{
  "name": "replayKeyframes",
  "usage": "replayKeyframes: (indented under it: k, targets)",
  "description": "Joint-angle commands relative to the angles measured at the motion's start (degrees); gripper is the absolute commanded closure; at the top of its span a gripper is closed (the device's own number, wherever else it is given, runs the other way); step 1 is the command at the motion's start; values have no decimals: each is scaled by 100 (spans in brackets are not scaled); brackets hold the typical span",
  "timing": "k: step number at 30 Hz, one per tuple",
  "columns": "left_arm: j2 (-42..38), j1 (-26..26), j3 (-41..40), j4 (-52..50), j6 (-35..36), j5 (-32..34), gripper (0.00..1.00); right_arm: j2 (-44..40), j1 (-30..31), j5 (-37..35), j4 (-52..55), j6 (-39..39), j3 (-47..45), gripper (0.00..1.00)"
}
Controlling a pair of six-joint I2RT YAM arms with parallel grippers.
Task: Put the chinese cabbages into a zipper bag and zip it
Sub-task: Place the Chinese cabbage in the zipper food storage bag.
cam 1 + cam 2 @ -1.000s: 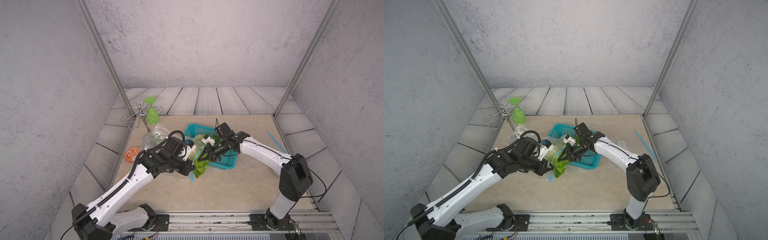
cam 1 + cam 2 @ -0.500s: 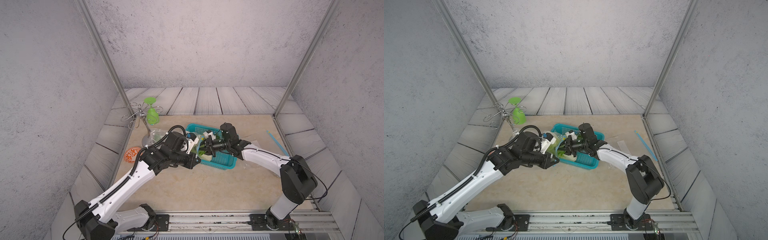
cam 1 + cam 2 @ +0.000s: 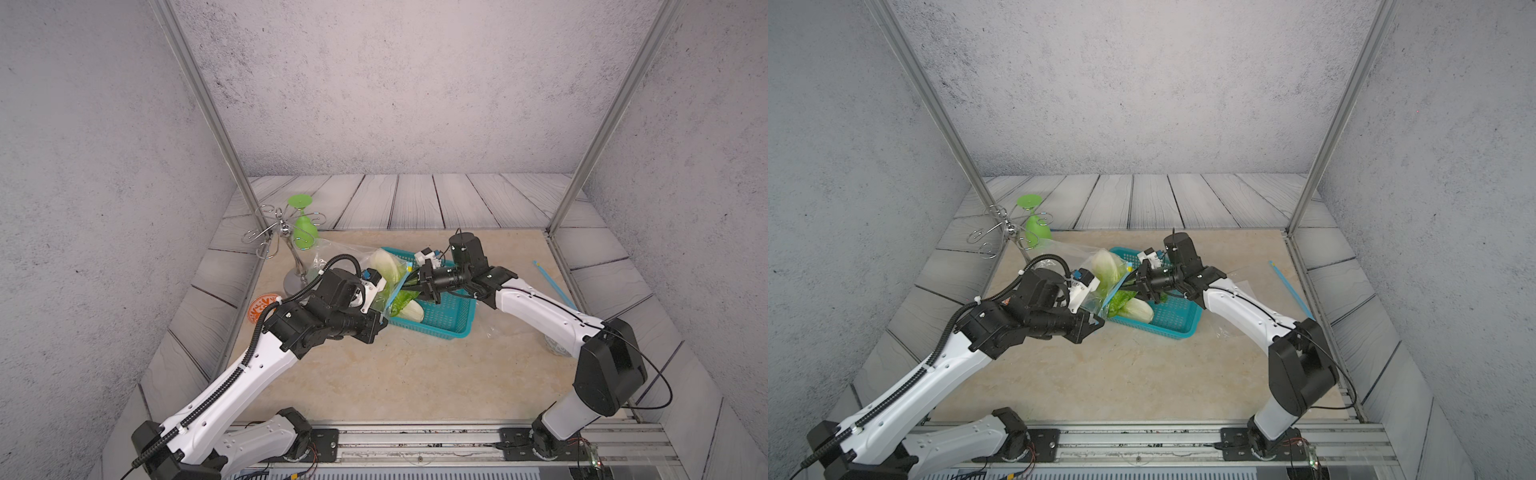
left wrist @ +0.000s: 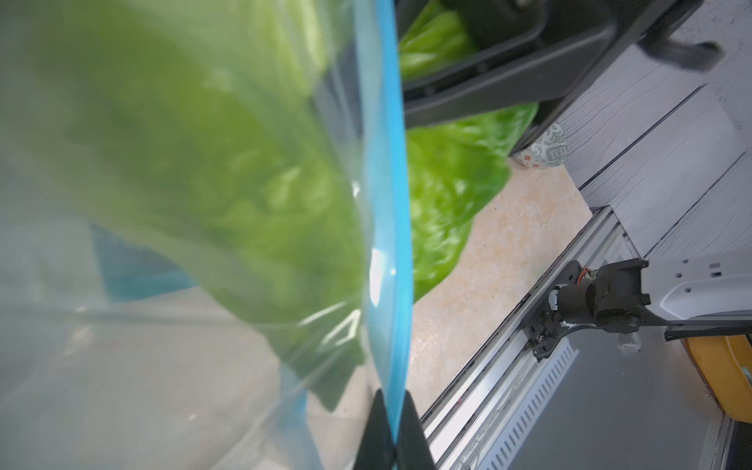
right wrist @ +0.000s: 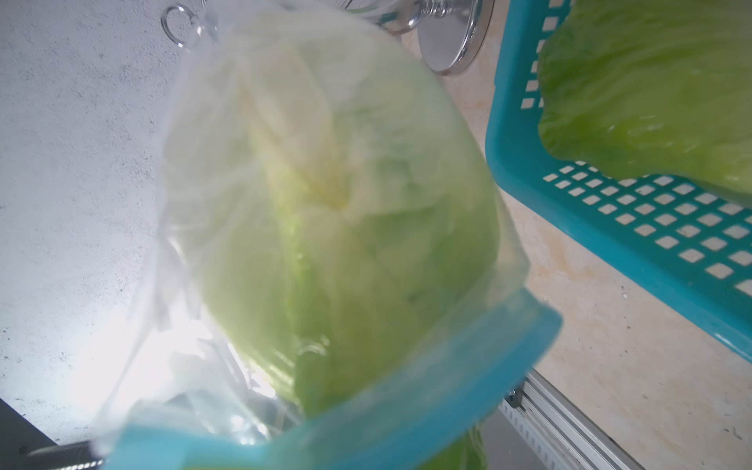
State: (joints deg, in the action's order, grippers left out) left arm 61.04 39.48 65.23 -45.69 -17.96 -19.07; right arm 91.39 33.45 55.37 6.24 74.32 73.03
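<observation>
Now the left gripper [image 3: 381, 323] is pinched tight on the blue zip edge of the zipper bag [image 3: 365, 259], just beside the teal basket [image 3: 451, 322]. The bag is held up in the air on the left arm's side. One cabbage [image 3: 384, 264] sits inside the bag, white end away from the mouth. A second cabbage [image 3: 409, 307] lies in the basket, green leaves toward the bag. The right gripper [image 3: 415, 283] hangs over the basket at the bag's mouth. It is holding the leafy end of the cabbage in the bag.
</observation>
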Motion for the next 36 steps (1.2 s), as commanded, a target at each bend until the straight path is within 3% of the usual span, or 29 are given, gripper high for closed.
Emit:
replayKeyframes:
  k: [1, 5, 9, 11, 13, 16, 19, 22, 29, 33, 36]
  targets:
    - [-11, -20, -140, -470, 165, -11, 100, -425, -76, 474, -465, 201, -237, 89]
    - [-90, 11, -358, 86, -279, -457, 100, -427, -94, 181, -1745, 1290, -493, 90]
    - [-108, 32, -515, 353, -447, -659, 100, -67, -154, -182, -4415, 3358, -837, 91]
    - [-79, 33, -525, 375, -441, -720, 100, 10, -127, -539, -4811, 3685, -836, 92]
    - [-12, 33, -428, 537, -565, -915, 100, -122, 21, -910, -3890, 2932, -692, 92]
    - [92, 49, -111, 910, -925, -1361, 100, -332, 231, -1539, -1745, 1062, -228, 92]
    - [58, 51, 103, 1329, -1316, -1607, 100, -452, 247, -2181, -2146, 1015, -608, 91]
    - [98, 51, 144, 1780, -1658, -1854, 100, -500, 466, -2730, -1826, 658, -746, 88]
    - [596, 59, 37, 2638, -2180, -2118, 100, -251, 654, -3091, -1752, 735, -1111, 78]
    - [710, -16, -5, 2669, -2054, -1989, 100, 102, 636, -2752, -976, 249, -673, 59]
    - [783, -301, -250, 2949, -2338, -1990, 100, 183, 600, -2456, -625, -76, -454, 48]
